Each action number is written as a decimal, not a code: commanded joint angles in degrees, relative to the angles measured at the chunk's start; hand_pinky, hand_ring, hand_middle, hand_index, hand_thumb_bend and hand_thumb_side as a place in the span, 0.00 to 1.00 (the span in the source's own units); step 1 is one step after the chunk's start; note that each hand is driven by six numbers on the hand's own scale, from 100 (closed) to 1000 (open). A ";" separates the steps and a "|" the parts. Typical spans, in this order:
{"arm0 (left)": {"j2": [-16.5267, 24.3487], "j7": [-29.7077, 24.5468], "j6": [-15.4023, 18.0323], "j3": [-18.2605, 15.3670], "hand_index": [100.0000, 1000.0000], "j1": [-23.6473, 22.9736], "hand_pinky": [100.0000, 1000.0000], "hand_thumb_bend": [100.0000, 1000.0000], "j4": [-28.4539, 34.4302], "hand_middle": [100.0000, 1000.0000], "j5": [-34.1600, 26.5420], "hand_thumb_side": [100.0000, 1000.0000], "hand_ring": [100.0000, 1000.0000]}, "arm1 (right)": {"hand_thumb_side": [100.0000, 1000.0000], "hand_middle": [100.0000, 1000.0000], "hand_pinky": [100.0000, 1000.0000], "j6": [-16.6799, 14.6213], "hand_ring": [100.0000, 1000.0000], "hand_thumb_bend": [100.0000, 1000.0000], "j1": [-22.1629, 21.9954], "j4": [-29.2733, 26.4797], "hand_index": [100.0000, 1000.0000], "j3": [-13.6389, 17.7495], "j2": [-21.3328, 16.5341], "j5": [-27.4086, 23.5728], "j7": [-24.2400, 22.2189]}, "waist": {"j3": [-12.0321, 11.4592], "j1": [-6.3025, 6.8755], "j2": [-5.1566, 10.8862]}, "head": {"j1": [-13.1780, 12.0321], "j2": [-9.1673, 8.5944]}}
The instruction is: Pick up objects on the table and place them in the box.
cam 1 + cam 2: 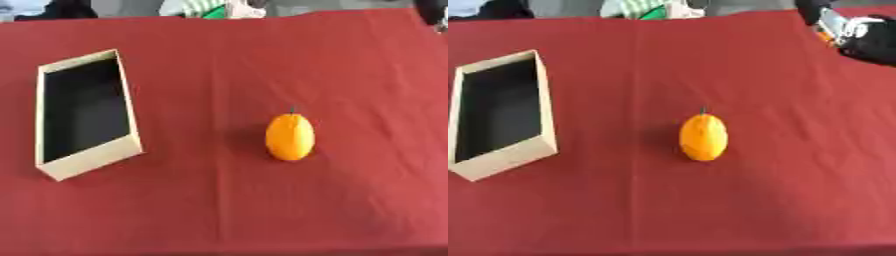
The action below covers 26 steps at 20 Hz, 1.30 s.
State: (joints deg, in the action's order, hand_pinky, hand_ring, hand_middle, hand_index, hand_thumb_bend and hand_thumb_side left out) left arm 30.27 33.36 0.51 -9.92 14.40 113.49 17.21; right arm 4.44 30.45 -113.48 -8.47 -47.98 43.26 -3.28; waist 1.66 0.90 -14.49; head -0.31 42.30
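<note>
The orange fruit (290, 136) lies alone on the red tabletop (219, 210), short dark stem pointing to the far side, well apart from the box (92, 159), which stands at the robot's left with a dark interior that appears empty. The right robot hand (866, 41) shows only at the upper right corner of both eye views; whether its fingers are open or curled cannot be told. The left robot hand is not in view.

Assessment: the pick is not yet begun. Recommended approach: descend from above, fingers spanning the fruit's narrower width, since the rounded body may roll. Carry clear over the box's near wall before release.
</note>
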 commanded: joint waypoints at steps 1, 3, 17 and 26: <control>1.66 -0.35 0.09 -0.19 0.74 0.38 0.61 0.58 1.11 0.63 0.21 0.85 0.69 | 1.00 0.87 0.84 -0.82 0.91 0.43 2.38 -1.11 0.85 -2.44 -3.37 -1.02 -4.11 | -0.14 -0.16 0.74 | 0.41 0.46; 1.82 -0.49 0.06 -0.07 0.74 0.42 0.61 0.58 1.11 0.63 0.16 0.85 0.69 | 1.00 0.87 0.85 -1.29 0.92 0.44 4.03 -1.11 0.85 -4.60 -4.51 -2.45 -7.69 | -0.22 -0.26 0.79 | 0.50 0.43; 2.18 -0.98 0.25 0.34 0.74 0.64 0.60 0.56 1.11 0.64 0.13 0.85 0.69 | 1.00 0.88 0.88 0.22 0.94 0.51 5.68 -1.11 0.89 -12.99 -9.06 -11.34 -22.35 | -0.61 -0.37 0.83 | 0.49 0.17; 2.06 -1.65 0.65 0.98 0.74 1.13 0.60 0.55 1.11 0.64 -0.11 0.85 0.69 | 1.00 0.88 0.88 3.59 0.94 0.50 7.97 -1.11 0.89 -16.90 -5.04 -7.13 -27.24 | -0.94 -0.13 0.74 | 1.28 0.49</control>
State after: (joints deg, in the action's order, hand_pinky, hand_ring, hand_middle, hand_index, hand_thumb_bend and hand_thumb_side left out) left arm 30.39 31.91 1.02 -8.92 14.79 113.49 17.14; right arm 7.41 37.43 -113.75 -25.44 -52.68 35.05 -30.00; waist 0.78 0.70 -14.49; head 0.74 42.30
